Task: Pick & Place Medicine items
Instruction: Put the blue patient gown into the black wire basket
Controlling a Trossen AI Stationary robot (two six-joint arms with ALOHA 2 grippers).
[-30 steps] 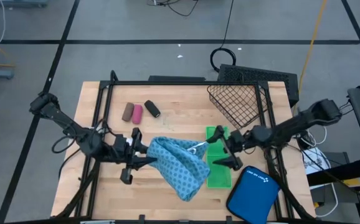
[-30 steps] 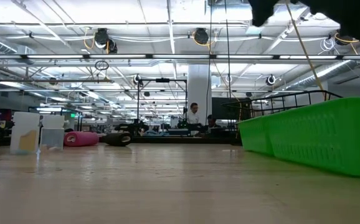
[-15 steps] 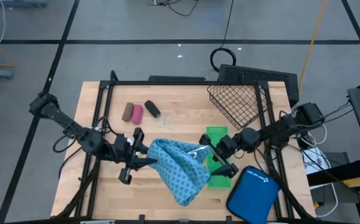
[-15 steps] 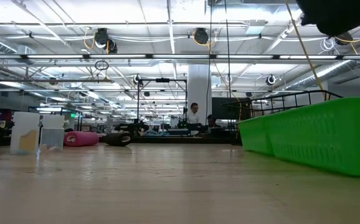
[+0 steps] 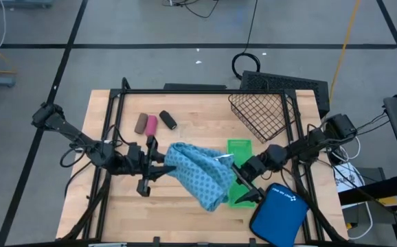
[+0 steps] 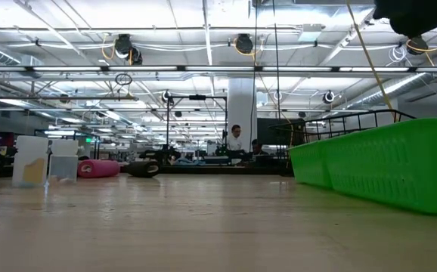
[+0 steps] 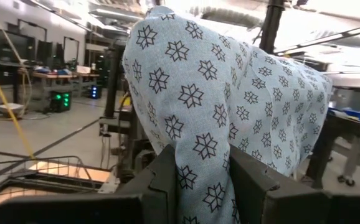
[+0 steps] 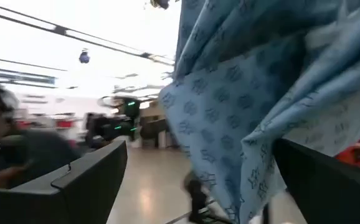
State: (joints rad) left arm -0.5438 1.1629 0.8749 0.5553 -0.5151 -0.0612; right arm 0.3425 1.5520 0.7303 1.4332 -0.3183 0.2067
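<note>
1. The left gripper point(image 5: 163, 167) has its jaws pinching the pouch point(image 5: 200, 173) at its 9 o'clock edge, above the table point(image 5: 185, 120) centre. The right gripper point(image 5: 243, 186) has jaws spread around the cloth at 3 o'clock.
2. Risk: the cloth may slip or snag on the green tray point(image 5: 240, 147) if the arms pull apart.
3. The left wrist view proves the pinch; the high view shows the rolls point(image 5: 154, 123) at 11 o'clock.

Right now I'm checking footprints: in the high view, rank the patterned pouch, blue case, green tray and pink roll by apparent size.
1. Patterned pouch, held up, so nearness may inflate it.
2. Blue case.
3. Green tray, partly covered, so unsure against the case.
4. Pink roll, clearly smallest.
</note>
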